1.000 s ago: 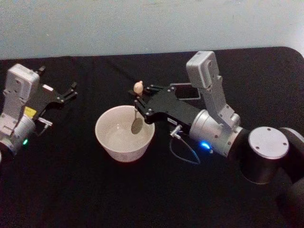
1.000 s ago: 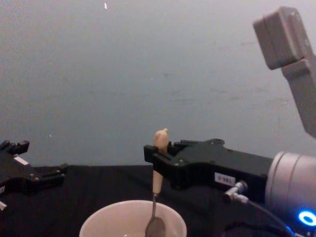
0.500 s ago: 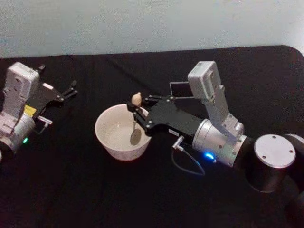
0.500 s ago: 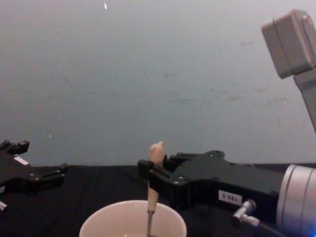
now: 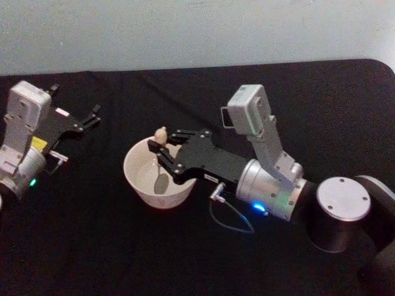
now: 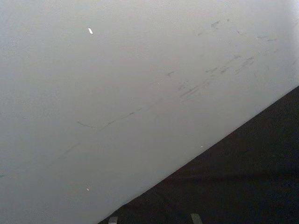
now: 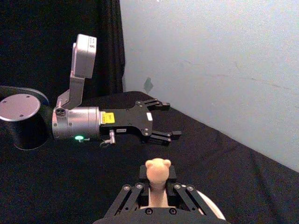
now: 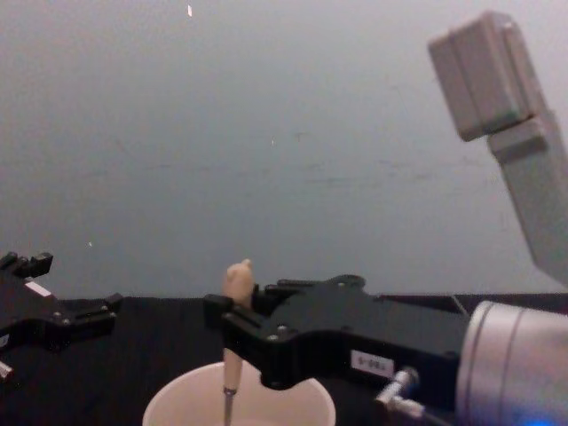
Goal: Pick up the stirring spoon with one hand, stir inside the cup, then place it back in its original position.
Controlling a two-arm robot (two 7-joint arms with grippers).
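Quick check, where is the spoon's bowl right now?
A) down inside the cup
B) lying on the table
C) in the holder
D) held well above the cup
A: the right gripper holds the spoon upright, its bowl below the rim of the cup.

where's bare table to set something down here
Bare black tablecloth lies in front of the wide cream cup, and between it and the open left gripper. Crowded: over the cup, where the right gripper holds the beige-handled metal stirring spoon.
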